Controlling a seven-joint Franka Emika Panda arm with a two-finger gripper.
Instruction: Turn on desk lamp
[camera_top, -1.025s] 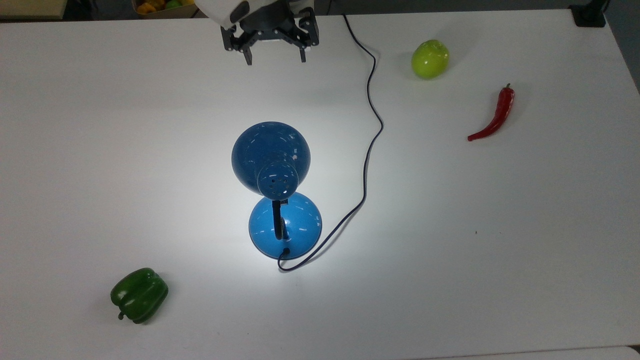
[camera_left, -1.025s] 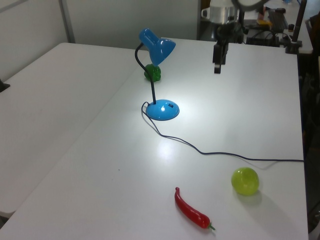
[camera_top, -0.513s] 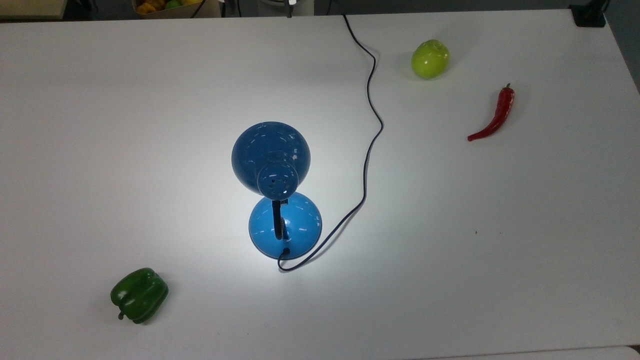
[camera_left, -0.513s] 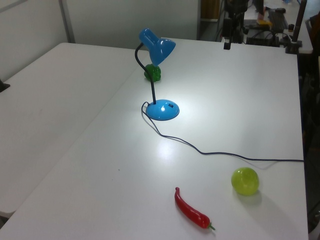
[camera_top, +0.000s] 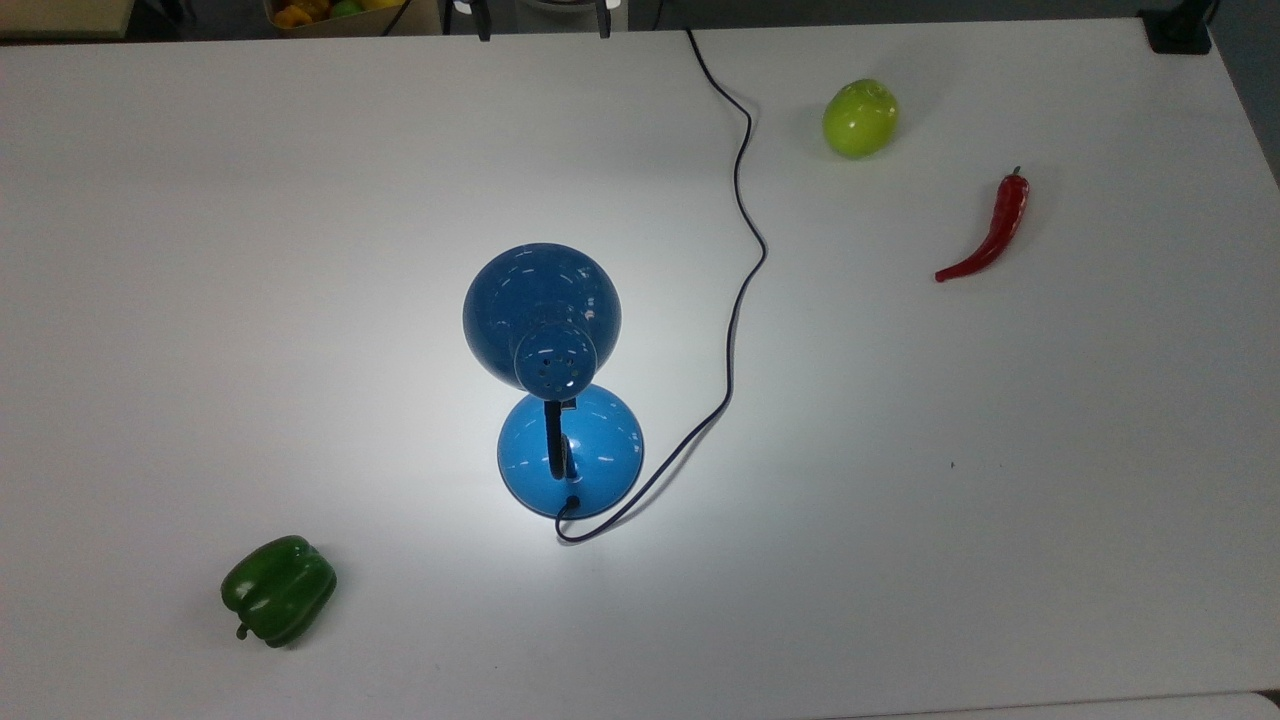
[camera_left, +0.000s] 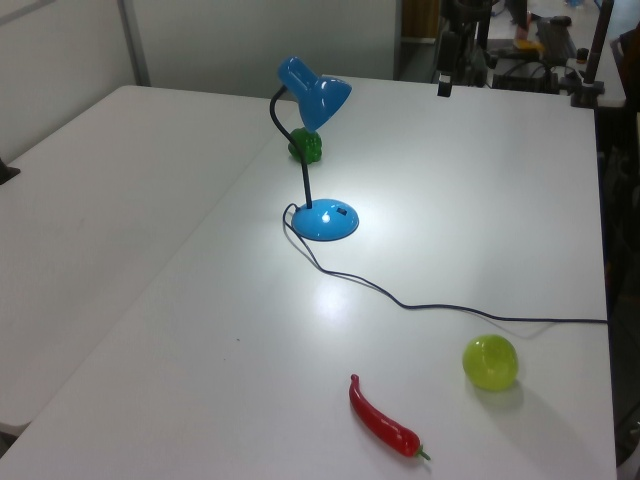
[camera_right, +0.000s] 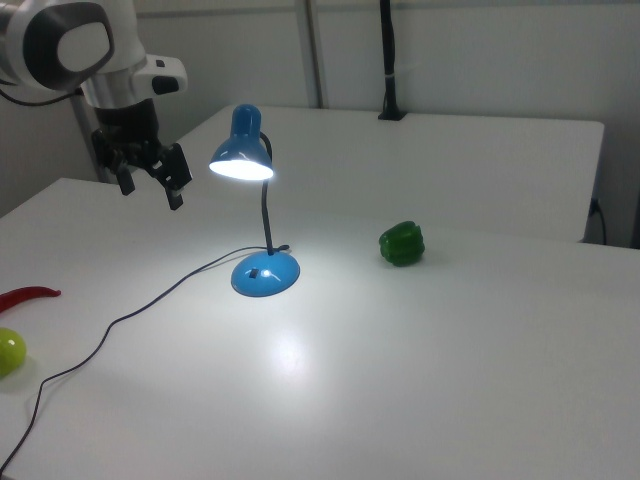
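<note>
The desk lamp stands mid-table with its glossy blue dome shade (camera_top: 542, 310) bent over the round blue base (camera_top: 570, 450). It is lit: the shade's mouth (camera_right: 241, 166) glows and a bright pool of light lies on the white table (camera_top: 200, 250) around the base (camera_right: 265, 273). My gripper (camera_right: 150, 190) hangs open and empty in the air, well away from the lamp on the right view's left. In the top view its fingertips (camera_top: 485, 33) just reach in at the upper edge. In the left view the gripper (camera_left: 443, 85) hovers over the far table edge behind the lamp (camera_left: 315, 92).
The thin black cord (camera_top: 740, 200) runs from the base to the top view's upper edge. A green apple (camera_top: 860, 118) and a red chili (camera_top: 985, 230) lie at the top view's upper right. A green bell pepper (camera_top: 278, 590) sits at the lower left.
My gripper has risen and pulled back toward the top view's upper edge, away from the lamp. The lamp stays lit and has not moved.
</note>
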